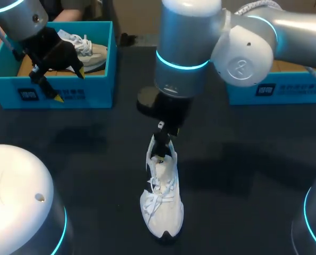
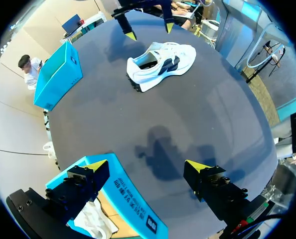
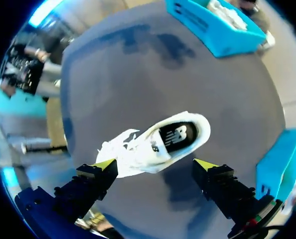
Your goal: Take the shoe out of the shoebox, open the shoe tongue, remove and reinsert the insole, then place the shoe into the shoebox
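A white shoe (image 1: pixel 162 204) stands upright on the dark table, toe toward the front edge. In the right wrist view the shoe (image 3: pixel 138 152) lies under my right gripper (image 3: pixel 155 164), and its dark insole (image 3: pixel 175 137) shows in the opening. The fingers are spread wide and hang above the shoe, clear of it. My right gripper (image 1: pixel 160 139) is over the heel. My left gripper (image 1: pixel 70 85) is open and empty over the front wall of the left blue shoebox (image 1: pixel 51 90). Its tips (image 2: pixel 95 164) straddle the box's front wall; the shoe (image 2: pixel 160 64) lies far ahead.
A second white shoe (image 1: pixel 91 53) lies in the left shoebox. Another blue box (image 1: pixel 285 89) stands at the back right. White domed arm bases (image 1: pixel 19 202) fill the front corners.
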Robot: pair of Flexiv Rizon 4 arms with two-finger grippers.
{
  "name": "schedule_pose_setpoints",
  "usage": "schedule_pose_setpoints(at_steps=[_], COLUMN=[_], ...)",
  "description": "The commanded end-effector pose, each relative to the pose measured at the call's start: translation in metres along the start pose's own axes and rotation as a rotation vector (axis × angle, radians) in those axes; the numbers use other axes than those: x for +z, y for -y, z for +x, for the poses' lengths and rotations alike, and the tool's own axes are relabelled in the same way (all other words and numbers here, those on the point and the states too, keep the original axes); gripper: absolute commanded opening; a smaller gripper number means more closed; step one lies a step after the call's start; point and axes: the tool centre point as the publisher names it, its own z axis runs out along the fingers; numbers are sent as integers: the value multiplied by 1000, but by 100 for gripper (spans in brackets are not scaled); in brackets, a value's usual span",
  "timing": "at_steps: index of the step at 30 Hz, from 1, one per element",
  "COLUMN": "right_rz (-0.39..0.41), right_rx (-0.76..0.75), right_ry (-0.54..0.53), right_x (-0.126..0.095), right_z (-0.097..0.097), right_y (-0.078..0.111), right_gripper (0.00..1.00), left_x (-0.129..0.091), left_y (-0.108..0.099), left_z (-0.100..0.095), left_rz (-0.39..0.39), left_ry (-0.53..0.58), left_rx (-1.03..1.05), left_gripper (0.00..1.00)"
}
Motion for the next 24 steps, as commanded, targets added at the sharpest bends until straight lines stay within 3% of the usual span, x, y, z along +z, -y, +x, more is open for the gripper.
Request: schedule_pose_setpoints(at_steps=[1, 13, 24], right_rz=[42, 82, 108], right_rx=[-222, -239, -368], right_ry=[-3, 120, 153], right_x=[6, -4, 24], right_z=[-13, -35, -67], right_y=[-19, -42, -52], right_gripper=[100, 100, 100], left_x=[0, 0, 0], left_y=[0, 0, 0], left_z=[1, 1, 1], left_rz=[-2, -2, -2], left_ry=[1, 1, 1], left_rx=[1, 1, 1], left_gripper=[100, 100, 100])
